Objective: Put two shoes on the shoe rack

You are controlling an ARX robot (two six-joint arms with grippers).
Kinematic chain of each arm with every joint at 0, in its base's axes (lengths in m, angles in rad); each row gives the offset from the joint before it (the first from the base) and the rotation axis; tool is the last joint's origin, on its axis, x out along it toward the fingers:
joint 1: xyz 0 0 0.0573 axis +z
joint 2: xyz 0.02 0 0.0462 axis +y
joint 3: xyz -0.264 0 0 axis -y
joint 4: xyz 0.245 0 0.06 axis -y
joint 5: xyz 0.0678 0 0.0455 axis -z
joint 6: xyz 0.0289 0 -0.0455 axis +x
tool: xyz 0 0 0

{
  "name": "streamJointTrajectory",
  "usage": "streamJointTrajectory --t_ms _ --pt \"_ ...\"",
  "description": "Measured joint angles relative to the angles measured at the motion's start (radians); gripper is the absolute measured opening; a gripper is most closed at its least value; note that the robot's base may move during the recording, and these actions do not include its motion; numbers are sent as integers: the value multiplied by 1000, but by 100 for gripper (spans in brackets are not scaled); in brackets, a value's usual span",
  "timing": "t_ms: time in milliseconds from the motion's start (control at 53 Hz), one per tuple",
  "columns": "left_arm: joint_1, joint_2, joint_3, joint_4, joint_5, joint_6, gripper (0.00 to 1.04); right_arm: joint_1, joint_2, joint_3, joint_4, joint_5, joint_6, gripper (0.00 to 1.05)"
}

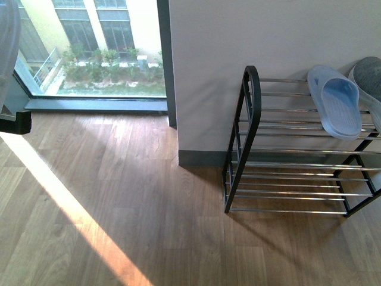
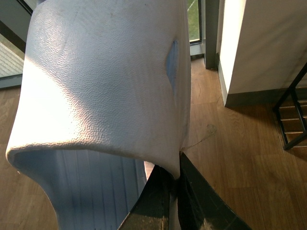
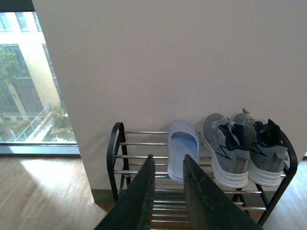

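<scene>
My left gripper (image 2: 170, 184) is shut on the edge of a pale blue slide (image 2: 100, 81) that fills the left wrist view, held above the wooden floor; in the front view only a sliver of it shows at the far left (image 1: 7, 47). The shoe rack (image 1: 247, 137) stands against the wall on the right. Its top shelf holds a second pale blue slide (image 1: 336, 101) and two grey sneakers (image 3: 225, 148), one just visible in the front view (image 1: 370, 77). My right gripper (image 3: 168, 165) is open and empty, in front of the rack (image 3: 115, 153), level with the slide (image 3: 181, 148).
A large floor-level window (image 1: 89, 47) fills the back left, with a dark frame post (image 1: 165, 59). A white wall (image 1: 268, 36) with grey skirting stands behind the rack. A sunlit band crosses the wooden floor (image 1: 89, 226). The rack's lower shelves (image 1: 292, 185) hold nothing.
</scene>
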State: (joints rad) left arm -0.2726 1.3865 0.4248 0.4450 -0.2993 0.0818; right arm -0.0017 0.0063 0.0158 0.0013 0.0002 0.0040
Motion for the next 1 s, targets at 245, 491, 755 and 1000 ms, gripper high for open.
streamJointTrajectory --t_ms 245,491,755,1000 --pt "5 0 0 0 -5 0 2 0 -1 0 0 -4 0 64" --pt "5 0 0 0 -5 0 2 0 -1 0 -2 -3 0 95" --pt "-3 1 0 0 2 0 2 1 -2 0 -2 5 -1 96" --pt "-8 4 1 4 -27 -26 2 2 -2 0 -2 4 -1 96"
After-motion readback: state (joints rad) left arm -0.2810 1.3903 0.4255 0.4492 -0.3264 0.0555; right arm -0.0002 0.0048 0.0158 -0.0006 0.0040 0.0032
